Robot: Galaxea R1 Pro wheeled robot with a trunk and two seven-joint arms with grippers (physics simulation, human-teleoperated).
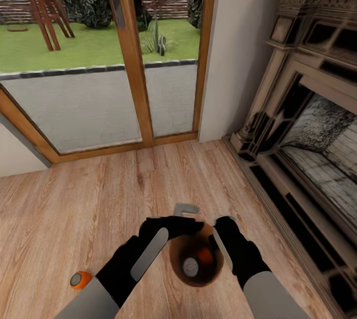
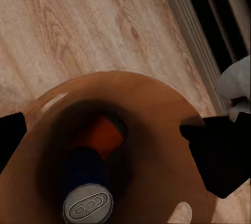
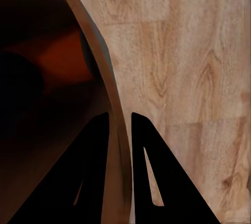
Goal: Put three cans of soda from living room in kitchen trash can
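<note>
1. Location: light wood plank floor (image 1: 74, 200) beside a wood-framed glass door (image 1: 129, 56) and a dark fireplace surround (image 1: 297, 110).
2. The small round tapered bin with a tan-brown inside (image 1: 196, 259) is held between both arms above the floor.
3. Right gripper (image 3: 121, 122): its 2 black fingers pinch the bin's wall, 1 inside and 1 outside.
4. Left gripper (image 2: 104, 138): spread wide across the bin's mouth; the fingertips (image 2: 209, 145) sit at opposite rims. Whether they press the rim cannot be told.
5. Inside the bin: 1 blue soda can with a silver top (image 2: 88, 200) and 1 orange soda can (image 2: 102, 135), touching.
6. A second orange soda can (image 1: 79, 280) lies on the floor, just beside the left forearm.
</note>
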